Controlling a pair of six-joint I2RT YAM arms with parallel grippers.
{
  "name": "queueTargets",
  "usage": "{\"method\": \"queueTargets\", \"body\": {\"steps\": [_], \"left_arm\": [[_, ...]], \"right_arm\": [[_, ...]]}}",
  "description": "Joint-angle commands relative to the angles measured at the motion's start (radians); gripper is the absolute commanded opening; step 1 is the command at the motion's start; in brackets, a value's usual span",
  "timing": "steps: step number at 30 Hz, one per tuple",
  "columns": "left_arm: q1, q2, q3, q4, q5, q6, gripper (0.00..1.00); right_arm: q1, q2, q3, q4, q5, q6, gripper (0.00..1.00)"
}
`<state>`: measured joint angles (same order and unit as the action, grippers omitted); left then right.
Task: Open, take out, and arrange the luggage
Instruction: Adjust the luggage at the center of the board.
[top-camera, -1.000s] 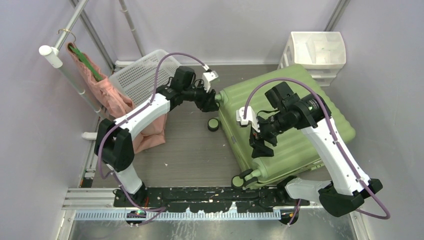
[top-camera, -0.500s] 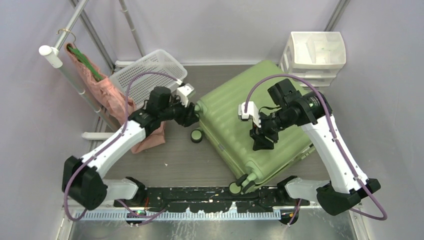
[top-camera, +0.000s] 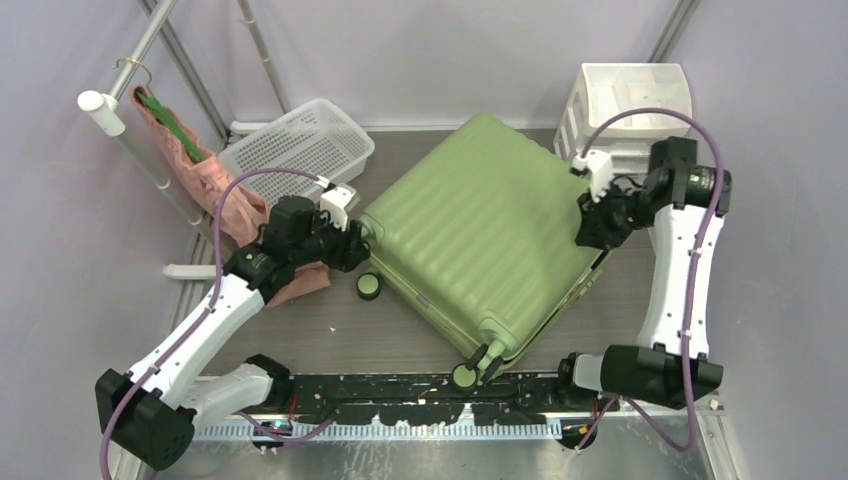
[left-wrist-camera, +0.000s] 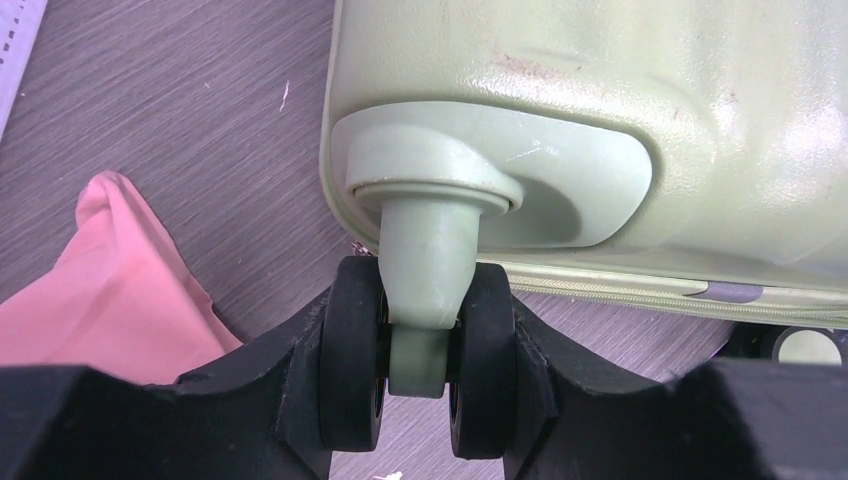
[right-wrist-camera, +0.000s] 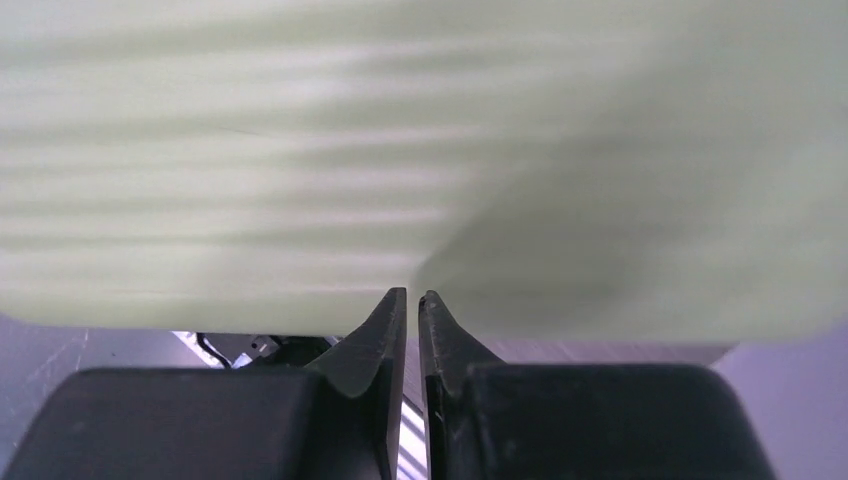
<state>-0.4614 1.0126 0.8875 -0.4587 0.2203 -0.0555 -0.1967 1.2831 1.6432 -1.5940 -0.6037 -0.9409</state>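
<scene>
The light-green ribbed luggage (top-camera: 480, 230) lies closed and flat, turned diagonally in the middle of the table. My left gripper (top-camera: 352, 246) is at its left corner, shut on a caster wheel. In the left wrist view the black twin wheel (left-wrist-camera: 352, 365) on its green fork sits clamped between the fingers (left-wrist-camera: 270, 385) of the left gripper (left-wrist-camera: 418, 378). My right gripper (top-camera: 592, 230) is at the luggage's right edge. In the right wrist view the right gripper (right-wrist-camera: 412, 298) has its jaws shut with nothing between them, tips against the blurred green shell (right-wrist-camera: 400, 150).
A white mesh basket (top-camera: 300, 145) stands at the back left and a white drawer unit (top-camera: 630, 100) at the back right, close behind the right arm. Pink cloth (top-camera: 215, 190) hangs from a rail on the left, beside the left gripper. More wheels (top-camera: 470, 372) stick out at the near corner.
The luggage has slid and turned to the left with the left gripper on its wheel. The right gripper left the shell's top, moved to the right edge and closed.
</scene>
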Motion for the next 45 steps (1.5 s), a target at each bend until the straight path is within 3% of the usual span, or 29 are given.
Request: {"method": "queueTargets", "body": {"steps": [1, 6, 11, 17, 22, 27, 31, 35, 39, 45], "left_arm": [[0.043, -0.029, 0.01, -0.025, -0.082, -0.08, 0.0], [0.043, -0.021, 0.014, -0.023, -0.002, -0.107, 0.0], [0.038, -0.013, 0.012, 0.001, 0.099, -0.137, 0.0], [-0.061, 0.015, 0.03, 0.033, 0.132, -0.155, 0.0], [-0.183, 0.057, 0.064, 0.035, 0.09, -0.17, 0.0], [-0.254, 0.062, 0.052, 0.078, 0.073, -0.213, 0.0], [-0.281, 0.058, 0.057, 0.1, 0.08, -0.233, 0.0], [-0.292, 0.057, 0.09, 0.129, 0.117, -0.248, 0.0], [-0.292, 0.046, 0.147, 0.126, 0.13, -0.25, 0.0], [-0.291, -0.011, 0.165, 0.069, 0.036, -0.199, 0.0]], "right_arm": [[-0.2, 0.043, -0.016, -0.041, 0.009, -0.118, 0.15], [-0.281, 0.077, -0.185, 0.203, 0.112, -0.075, 0.12], [-0.281, 0.149, -0.232, 0.296, 0.036, -0.006, 0.12], [-0.216, 0.22, -0.121, 0.373, -0.049, 0.13, 0.12], [-0.082, 0.267, 0.011, 0.398, 0.018, 0.193, 0.13], [-0.075, 0.282, 0.132, 0.331, 0.106, 0.162, 0.16], [-0.079, 0.234, 0.148, 0.228, 0.159, 0.084, 0.21], [-0.078, 0.143, 0.163, 0.204, 0.182, 0.061, 0.33], [-0.059, 0.096, 0.242, 0.106, 0.053, 0.016, 0.46], [0.177, 0.078, 0.226, 0.042, 0.01, -0.015, 0.63]]}}
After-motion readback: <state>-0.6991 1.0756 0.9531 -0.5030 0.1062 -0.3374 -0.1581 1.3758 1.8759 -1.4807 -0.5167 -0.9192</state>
